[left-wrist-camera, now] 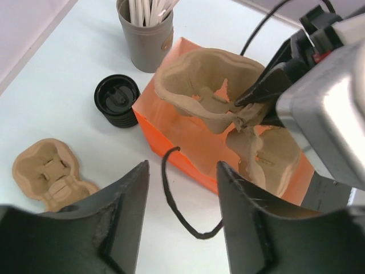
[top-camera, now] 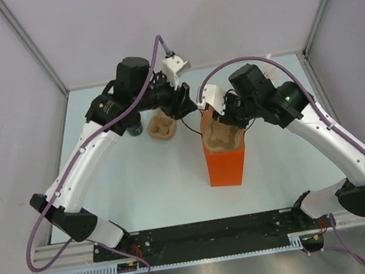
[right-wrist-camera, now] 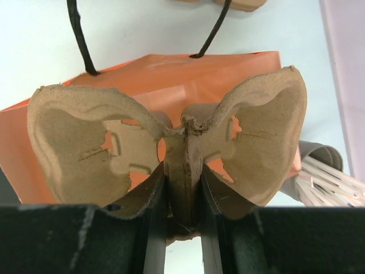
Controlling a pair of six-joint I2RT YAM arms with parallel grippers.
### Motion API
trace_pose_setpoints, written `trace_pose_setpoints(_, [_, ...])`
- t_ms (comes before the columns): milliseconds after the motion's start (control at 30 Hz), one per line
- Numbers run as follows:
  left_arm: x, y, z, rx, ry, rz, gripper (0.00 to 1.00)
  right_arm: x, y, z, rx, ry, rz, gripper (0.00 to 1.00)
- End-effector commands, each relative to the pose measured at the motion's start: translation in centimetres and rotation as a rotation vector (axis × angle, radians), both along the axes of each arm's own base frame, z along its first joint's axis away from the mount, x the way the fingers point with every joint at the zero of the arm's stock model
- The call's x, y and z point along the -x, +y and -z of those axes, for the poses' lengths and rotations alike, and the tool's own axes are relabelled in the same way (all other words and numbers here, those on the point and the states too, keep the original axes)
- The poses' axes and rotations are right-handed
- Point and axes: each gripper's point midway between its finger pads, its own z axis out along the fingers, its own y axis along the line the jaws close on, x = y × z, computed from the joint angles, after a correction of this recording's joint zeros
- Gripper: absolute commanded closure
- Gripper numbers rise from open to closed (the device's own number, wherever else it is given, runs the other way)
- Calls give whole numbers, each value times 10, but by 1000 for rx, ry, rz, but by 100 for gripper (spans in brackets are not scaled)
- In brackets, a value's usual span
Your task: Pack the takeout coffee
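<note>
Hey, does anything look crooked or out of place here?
Yes: the cup carrier pinched in the right gripper sits tilted, not level, at the mouth of the orange bag. The coffee cup stands outside the bag on the table.

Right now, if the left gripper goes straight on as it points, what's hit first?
Likely the black cord handle of the orange paper bag, looped straight ahead of the open left gripper; the bag wall comes next. Depth is unclear.

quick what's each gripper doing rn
Left gripper: open, holding nothing.
Right gripper: closed on the pulp cup carrier, over the orange bag.
</note>
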Motion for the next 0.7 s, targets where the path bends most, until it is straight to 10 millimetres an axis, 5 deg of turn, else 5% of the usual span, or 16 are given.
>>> trace_pose_setpoints(0, [7,7,-4,5,-37,-4,48,6,7,14,18,56,-38,73])
trace_pose_setpoints(467, [3,11,17,-10,-33,-44,80,7,2,37,113,139,-21,74])
trace_pose_setpoints(667, [0,13,17,10,-46,-69,85,4,-3,53,177,180,-2,74])
